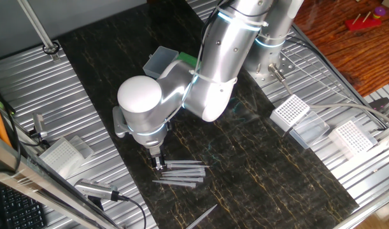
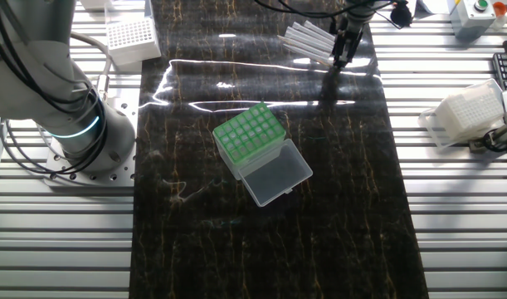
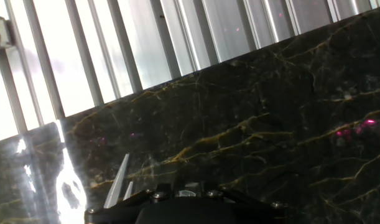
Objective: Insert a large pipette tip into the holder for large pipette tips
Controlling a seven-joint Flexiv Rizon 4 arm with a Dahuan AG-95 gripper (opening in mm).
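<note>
Several large pipette tips [image 1: 183, 172] lie in a loose pile on the dark marble mat; they also show in the other fixed view [image 2: 307, 40]. My gripper [image 1: 158, 163] is low at the left end of the pile, its fingers down among the tip ends; it also shows in the other fixed view [image 2: 340, 51]. The fingers look close together, but whether they grip a tip is hidden. The hand view shows two tip ends [image 3: 118, 182] and the mat. The holder for large pipette tips [image 2: 249, 133] stands mid-mat with its green top bare and its clear lid [image 2: 276, 173] open; my arm partly hides it [image 1: 186, 59].
White-grid racks stand off the mat at the right [image 1: 289, 112] [image 1: 352, 137] and at the left [image 1: 60, 152]. One loose tip [image 1: 204, 215] lies near the mat's front edge. The arm's base [image 2: 79, 141] is bolted beside the mat. Ribbed aluminium table [image 3: 115, 43] borders the mat.
</note>
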